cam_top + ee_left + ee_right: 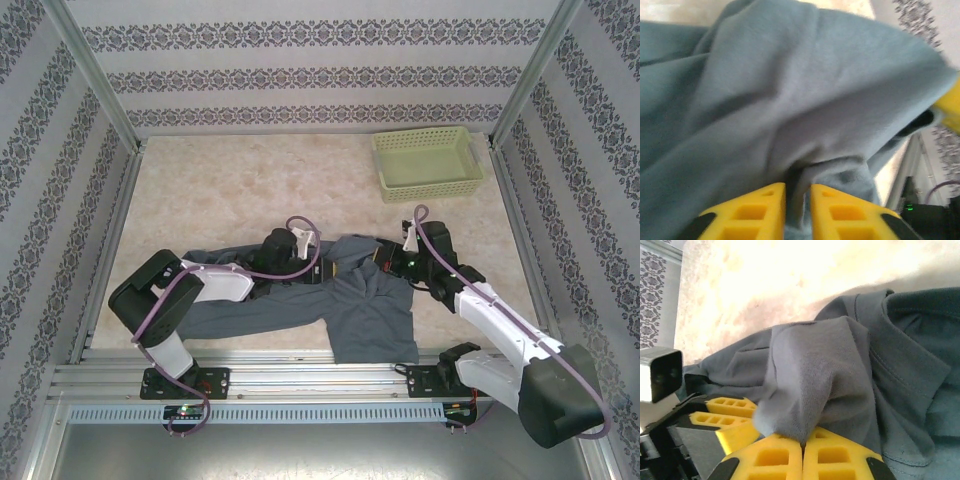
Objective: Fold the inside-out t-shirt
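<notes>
Pinching one t-shirt (370,305): two end effectors, right (802,442) pressed together, left (798,200) narrowly parted around cloth.

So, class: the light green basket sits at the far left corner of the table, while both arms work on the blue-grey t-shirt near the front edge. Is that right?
Not quite. The light green basket sits at the far right corner of the table, as the top external view shows. The rest holds: both arms are at the blue-grey t-shirt near the front edge.

Light green basket (427,164), far-right corner
</notes>
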